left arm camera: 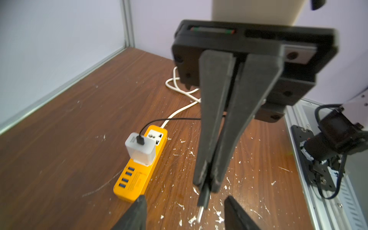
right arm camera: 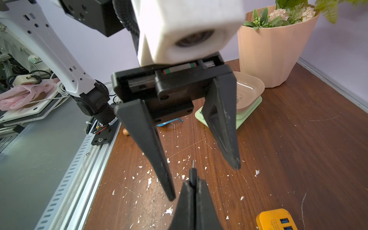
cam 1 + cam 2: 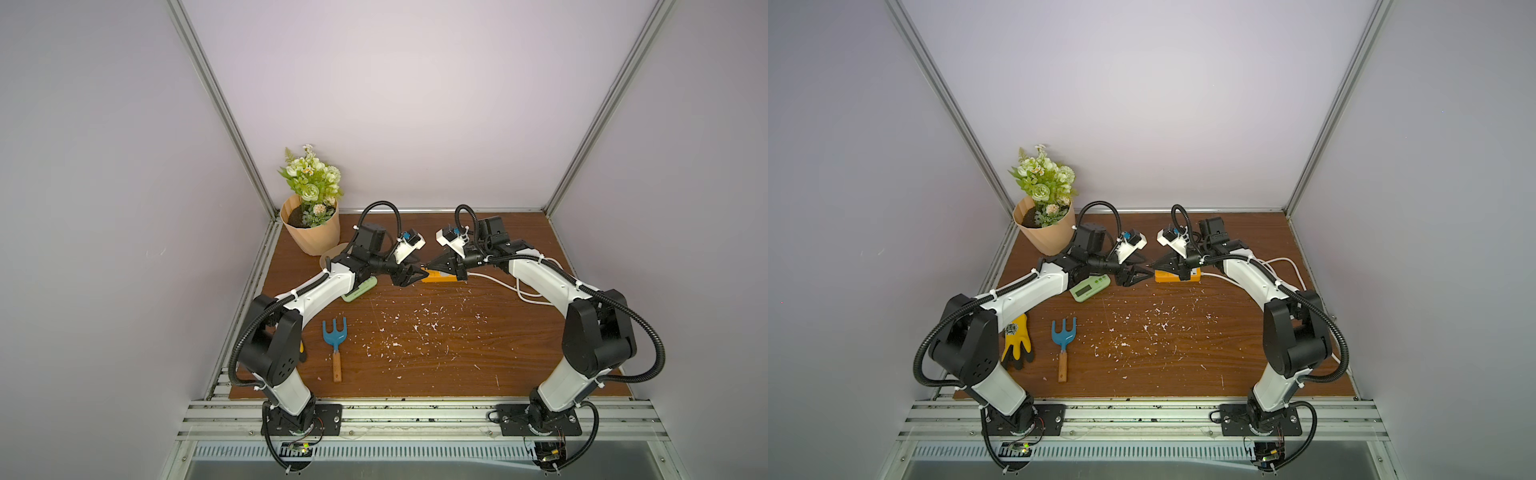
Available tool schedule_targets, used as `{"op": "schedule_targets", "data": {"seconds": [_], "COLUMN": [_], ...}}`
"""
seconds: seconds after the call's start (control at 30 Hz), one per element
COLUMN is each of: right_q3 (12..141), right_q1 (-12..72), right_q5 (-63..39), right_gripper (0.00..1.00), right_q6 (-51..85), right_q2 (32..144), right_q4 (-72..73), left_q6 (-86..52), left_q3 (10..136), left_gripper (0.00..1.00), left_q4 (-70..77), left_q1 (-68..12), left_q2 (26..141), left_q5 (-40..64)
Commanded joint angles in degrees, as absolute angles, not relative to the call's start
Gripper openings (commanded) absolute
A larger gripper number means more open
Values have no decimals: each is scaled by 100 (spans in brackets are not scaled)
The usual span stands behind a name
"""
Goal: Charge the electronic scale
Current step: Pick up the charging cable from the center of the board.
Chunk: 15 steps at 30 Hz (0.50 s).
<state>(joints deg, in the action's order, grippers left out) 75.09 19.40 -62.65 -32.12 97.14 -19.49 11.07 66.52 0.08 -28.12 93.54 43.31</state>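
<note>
The electronic scale, pale green with a grey display, lies beside my left forearm; the right wrist view shows the scale under its beige tray. My right gripper is shut on a black cable plug, its metal tip pointing out past the fingertips. My left gripper is open, one finger on either side of that plug without touching it. In both top views the two grippers meet tip to tip at the left end of the orange power strip.
A white cube charger sits in the power strip, with the black cable running from it. The flower pot stands at the back left. A blue hand rake and a yellow glove lie front left, white cord at right.
</note>
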Motion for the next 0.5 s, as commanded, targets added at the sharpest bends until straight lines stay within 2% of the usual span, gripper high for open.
{"op": "schedule_targets", "data": {"seconds": [0.0, 0.07, 0.17, 0.23, 0.3, 0.47], "right_q3": [7623, 7553, 7515, 7529, 7549, 7582], "right_q1": [1914, 1888, 1848, 1831, 1833, 1830], "right_q5": [-6175, -5962, -5709, -5581, -5489, -5178], "right_gripper": [0, 0, 0, 0, 0, 0], "right_q6": [-2729, -2392, -1903, -1610, -1357, -811], "right_q2": [9698, 9684, 9740, 9806, 9886, 10048], "right_q4": [-1507, -1247, -956, -832, -748, -593], "left_q6": [344, -132, -815, -1438, -2054, -3472], "left_q3": [6153, 5679, 5166, 4930, 4771, 4376], "left_gripper": [68, 71, 77, 74, 66, 69], "left_q4": [1009, 1419, 1517, 1373, 1118, 488], "left_q1": [-2686, -2540, -2441, -2250, -1925, -1163], "left_q2": [8725, 8370, 7934, 7783, 7703, 7614], "left_q5": [3079, 2389, 493, -626, -1103, -1746]}}
